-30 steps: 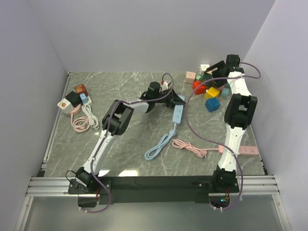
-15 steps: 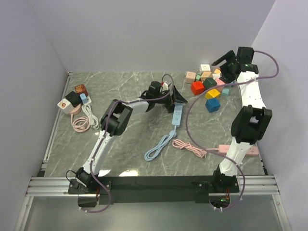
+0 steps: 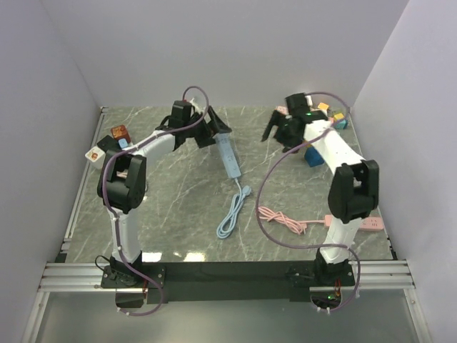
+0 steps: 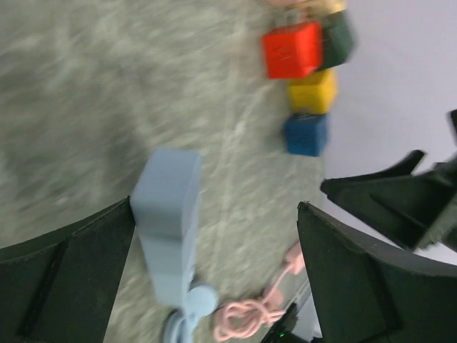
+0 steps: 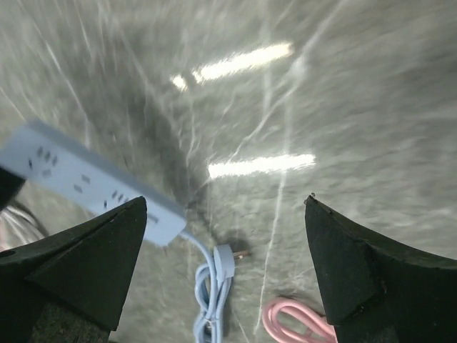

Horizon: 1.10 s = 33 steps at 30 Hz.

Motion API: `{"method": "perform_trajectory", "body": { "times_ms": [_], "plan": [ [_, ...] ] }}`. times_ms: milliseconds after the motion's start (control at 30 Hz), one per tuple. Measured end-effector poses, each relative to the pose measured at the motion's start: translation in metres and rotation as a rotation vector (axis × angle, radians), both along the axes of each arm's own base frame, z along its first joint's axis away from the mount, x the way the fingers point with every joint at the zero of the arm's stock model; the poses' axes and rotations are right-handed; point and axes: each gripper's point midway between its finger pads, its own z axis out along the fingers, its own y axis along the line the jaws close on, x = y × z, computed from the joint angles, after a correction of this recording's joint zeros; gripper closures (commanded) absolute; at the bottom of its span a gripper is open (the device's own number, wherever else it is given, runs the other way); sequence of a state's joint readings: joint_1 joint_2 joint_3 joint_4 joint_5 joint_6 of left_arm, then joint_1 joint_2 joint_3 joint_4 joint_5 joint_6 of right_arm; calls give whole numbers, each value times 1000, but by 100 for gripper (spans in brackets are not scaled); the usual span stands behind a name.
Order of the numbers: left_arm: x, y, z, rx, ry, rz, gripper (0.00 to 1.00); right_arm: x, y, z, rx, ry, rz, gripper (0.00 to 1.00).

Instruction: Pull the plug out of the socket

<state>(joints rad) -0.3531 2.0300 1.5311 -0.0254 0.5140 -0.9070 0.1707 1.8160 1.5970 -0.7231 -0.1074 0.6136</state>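
Grey marble-patterned tabletop (image 3: 171, 214), pale walls on three sides.

Light blue oblong power strip (image 3: 229, 157) is tilted at mid-table, far end raised off the marble, long axis running far-to-near and slightly slanted. Its light blue cable leaves the near end and drops into a loose coil (image 3: 230, 218) closer to the arm bases. Light blue plug (image 5: 224, 259) lies on the marble just off the strip's near end, prongs bare and pointing away from the strip. It is not seated in any socket. The strip's socket holes are open in the right wrist view.

Left gripper (image 3: 212, 128) sits at the strip's far end, jaws spread wide. From the left wrist the strip runs up between the two fingers, close to the left one. Contact there cannot be told. Nothing is clamped.

Right gripper (image 3: 277, 137) hangs above the table right of the strip, well apart from it. Jaws released, light blue plug and cable in view below, between the fingers (image 5: 78, 264).

Far right: red cube (image 4: 291, 48), yellow cube (image 4: 313, 91) and blue cube (image 4: 305, 133) in a row, with more blocks behind. Pink tangled cable (image 3: 280, 219) lies near the right arm and leads to a pink power strip (image 3: 368, 224). Small cubes (image 3: 119, 132) are clustered at the far left edge.
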Motion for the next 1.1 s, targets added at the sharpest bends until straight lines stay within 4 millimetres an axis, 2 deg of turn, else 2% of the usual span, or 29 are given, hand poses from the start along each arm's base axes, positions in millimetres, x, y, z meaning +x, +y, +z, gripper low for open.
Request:
{"method": "perform_trajectory", "body": {
  "times_ms": [67, 233, 300, 500, 567, 633, 700, 800, 867, 933, 1067, 1100],
  "plan": [
    [-3, 13, -17, 36, 27, 27, 1, -7, 28, -15, -12, 33, 86, 2],
    [-39, 34, -81, 121, 176, 29, 1, -10, 82, -44, -35, 76, 266, 3],
    [-47, 39, -92, 134, 204, 27, 1, -6, 101, -53, -44, 71, 332, 4],
    [-38, 54, -95, 140, 200, 71, 1, -2, 144, -67, -74, 41, 510, 4],
    [-36, 65, -98, 156, 201, 114, 1, 0, 154, -71, -88, 34, 550, 5],
    [-43, 82, -98, 173, 216, 170, 1, 5, 165, -74, -102, 25, 583, 6],
    [-52, 96, -91, 183, 219, 213, 0, 11, 175, -78, -116, 18, 608, 9],
    [-59, 114, -68, 177, 176, 266, 1, 14, 185, -89, -153, 28, 623, 12],
    [-65, 119, -53, 164, 144, 281, 1, 15, 185, -98, -187, 51, 603, 16],
    [-74, 125, -47, 157, 134, 291, 1, 10, 180, -109, -221, 94, 566, 17],
    [-95, 138, -53, 159, 155, 313, 1, -3, 172, -131, -246, 159, 512, 22],
    [-99, 142, -55, 163, 165, 317, 1, -4, 170, -129, -249, 156, 500, 24]
  ]
}}
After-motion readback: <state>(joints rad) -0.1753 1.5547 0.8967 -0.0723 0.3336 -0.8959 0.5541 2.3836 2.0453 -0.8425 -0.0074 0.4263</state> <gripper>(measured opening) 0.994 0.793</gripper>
